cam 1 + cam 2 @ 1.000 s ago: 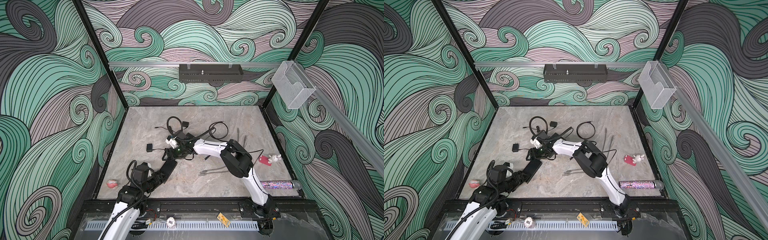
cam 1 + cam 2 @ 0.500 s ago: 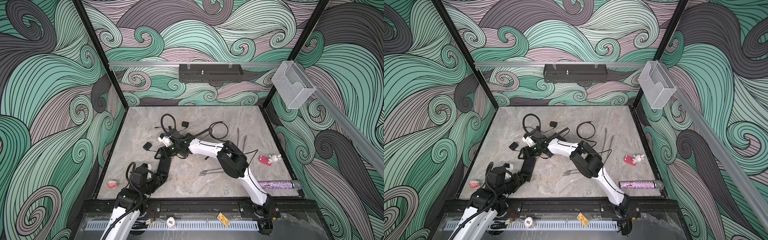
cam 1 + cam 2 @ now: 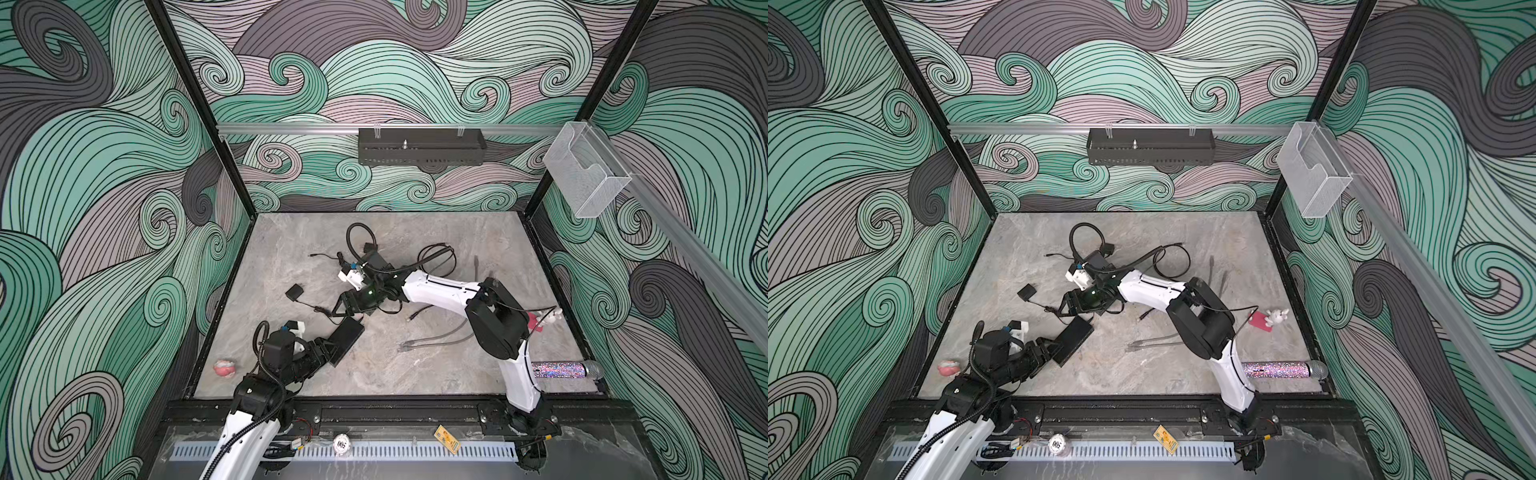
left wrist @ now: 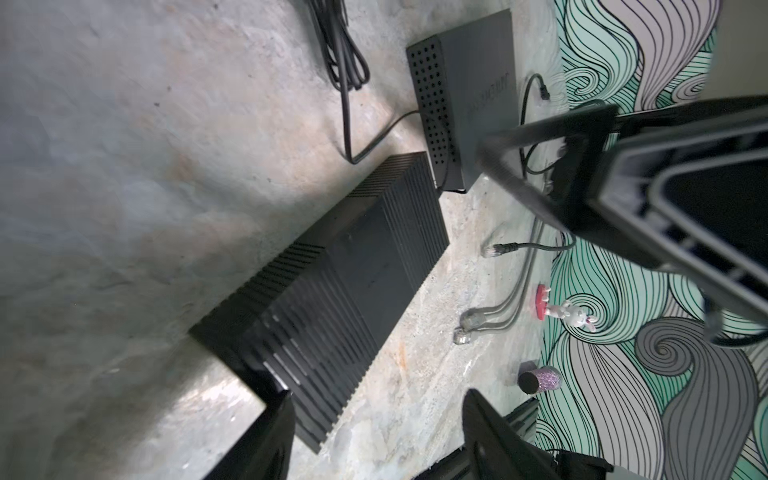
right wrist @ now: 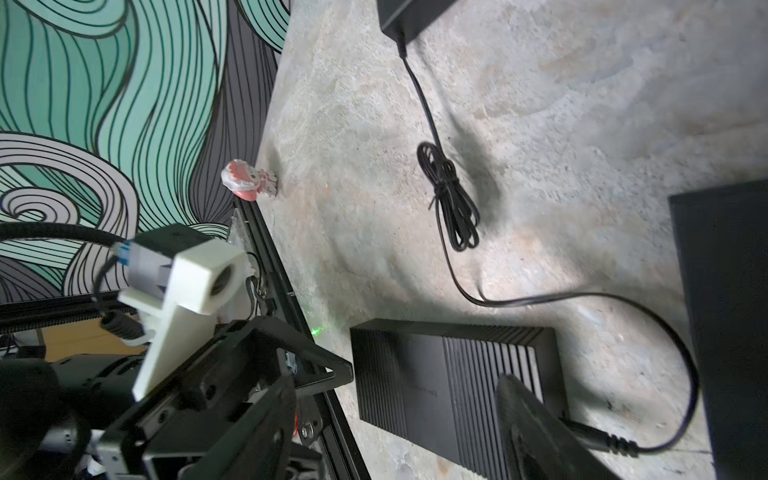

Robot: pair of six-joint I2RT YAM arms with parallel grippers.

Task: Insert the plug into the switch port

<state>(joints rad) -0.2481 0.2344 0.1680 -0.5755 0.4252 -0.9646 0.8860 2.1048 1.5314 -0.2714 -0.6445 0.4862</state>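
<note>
Both grippers stand released. Left gripper [image 4: 378, 399] has its two fingers spread around the front end of the ribbed black switch [image 4: 353, 270]. One finger is against a corner and the other is clear of it. Right gripper [image 5: 399, 386] hangs over the switch's rear end, its two fingers wide apart with nothing clamped between them.

One marble-look table [image 3: 415, 374] carries everything. One grey perforated box [image 4: 469, 104] lies near the table's middle, mostly under the right arm in both top views. The one switch lies slantwise in the front-left part of the table, its rear end just beside that box. One glitter microphone [image 3: 561, 369] lies along the front edge at the front-right corner. One black power adapter [image 3: 293, 292] sits toward the left edge, behind the switch. Its thin black cable [image 5: 453, 208] is bunched once, then runs on toward the switch. Three network cable ends [image 4: 471, 320] with clear connectors lie to the right of the switch, two close together and one apart. One white rabbit figurine [image 3: 1277, 316] with a pink base is near the right edge. One pink-and-white toy denture [image 3: 224, 368] lies at the front-left corner. One barrel plug [image 5: 602, 442] is at the switch's rear end. Its tip is hidden behind a right finger, so I cannot tell whether it is seated.
</note>
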